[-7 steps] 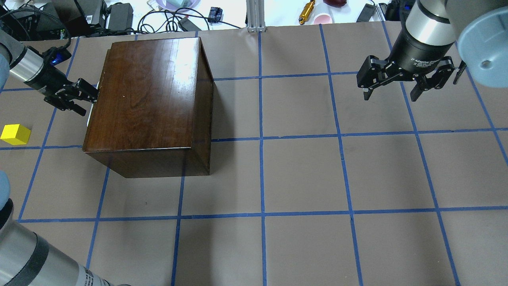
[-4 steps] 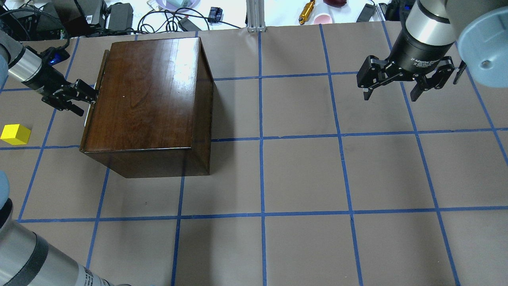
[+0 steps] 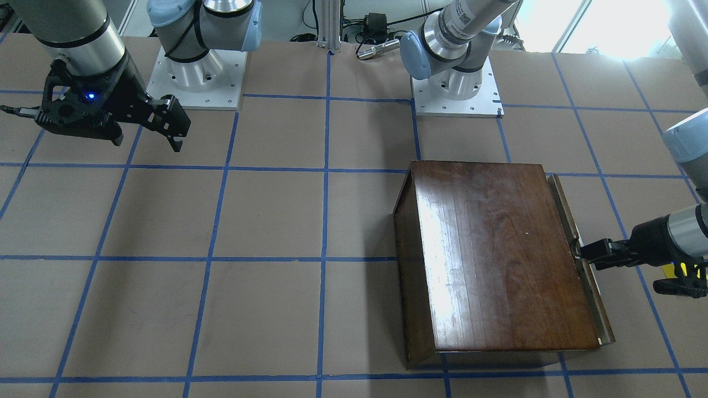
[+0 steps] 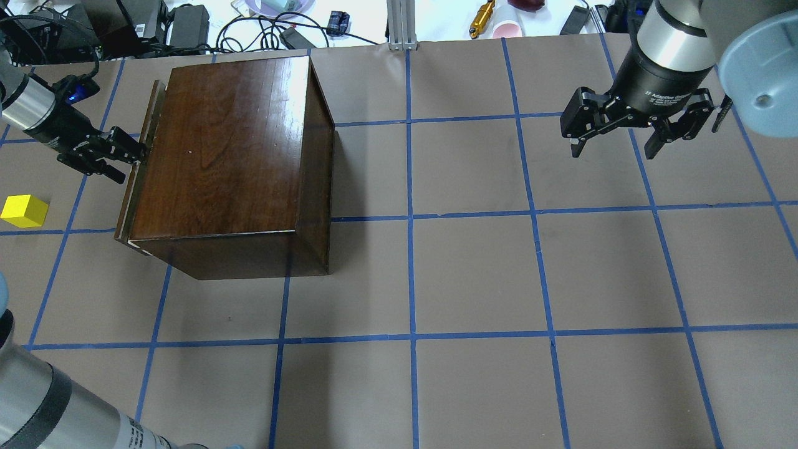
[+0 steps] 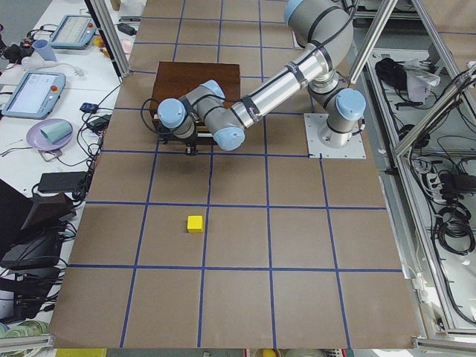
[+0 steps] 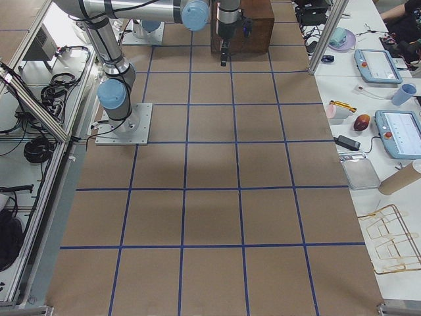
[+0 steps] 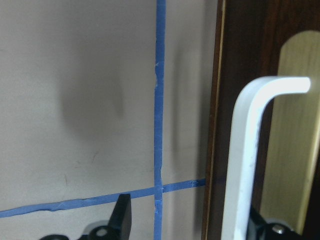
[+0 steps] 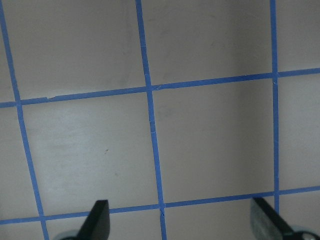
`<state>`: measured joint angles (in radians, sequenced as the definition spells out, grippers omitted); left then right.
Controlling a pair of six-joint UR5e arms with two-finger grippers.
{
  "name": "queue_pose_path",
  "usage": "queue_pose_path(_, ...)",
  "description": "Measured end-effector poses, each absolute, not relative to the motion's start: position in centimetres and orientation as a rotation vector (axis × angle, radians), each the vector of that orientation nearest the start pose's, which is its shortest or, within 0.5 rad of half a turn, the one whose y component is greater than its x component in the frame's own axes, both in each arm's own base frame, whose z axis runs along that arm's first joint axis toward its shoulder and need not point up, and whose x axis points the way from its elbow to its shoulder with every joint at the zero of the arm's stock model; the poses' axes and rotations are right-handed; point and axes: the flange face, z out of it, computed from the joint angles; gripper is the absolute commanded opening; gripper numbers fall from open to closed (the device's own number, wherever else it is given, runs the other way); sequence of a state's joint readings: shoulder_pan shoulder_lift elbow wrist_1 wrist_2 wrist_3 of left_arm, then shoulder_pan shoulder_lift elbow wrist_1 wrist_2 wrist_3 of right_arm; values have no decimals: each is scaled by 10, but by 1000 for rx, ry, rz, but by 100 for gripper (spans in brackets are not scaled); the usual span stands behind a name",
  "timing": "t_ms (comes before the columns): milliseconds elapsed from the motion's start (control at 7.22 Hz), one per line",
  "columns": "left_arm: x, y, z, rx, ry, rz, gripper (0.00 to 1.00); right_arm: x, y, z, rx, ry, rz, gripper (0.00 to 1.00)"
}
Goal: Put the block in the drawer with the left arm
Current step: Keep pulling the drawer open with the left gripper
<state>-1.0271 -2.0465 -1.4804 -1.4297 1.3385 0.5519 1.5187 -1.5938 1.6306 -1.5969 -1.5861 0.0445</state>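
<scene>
Overhead exterior: black left end effector (image 4: 128,161), fingers apart, straddles the white bar handle (image 7: 245,150) of the slightly open dark-fronted wooden drawer (image 4: 132,187) in the glossy brown cabinet (image 4: 230,149). Small yellow cube block (image 4: 24,211) sits on the surface (image 4: 474,274), left of it. Right end effector (image 4: 614,146) hangs spread, far right.

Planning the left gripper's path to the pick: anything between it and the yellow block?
Nothing between left gripper and block except bare table and one blue tape line, seen overhead.

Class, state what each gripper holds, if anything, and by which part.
Left gripper: straddles the drawer's white handle, one finger behind it, jaws not clamped. Right gripper: open, holds nothing.
</scene>
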Motion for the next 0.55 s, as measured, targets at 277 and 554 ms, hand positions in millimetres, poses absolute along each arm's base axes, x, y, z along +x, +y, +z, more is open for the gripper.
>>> queue_pose_path(277,200,-619,276,-49,3461,147,73,107,-487,472,152,3153,17,100)
queue_pose_path(554,202,-618,277,-54,3461,141,73,107,-487,472,152,3153,17,100)
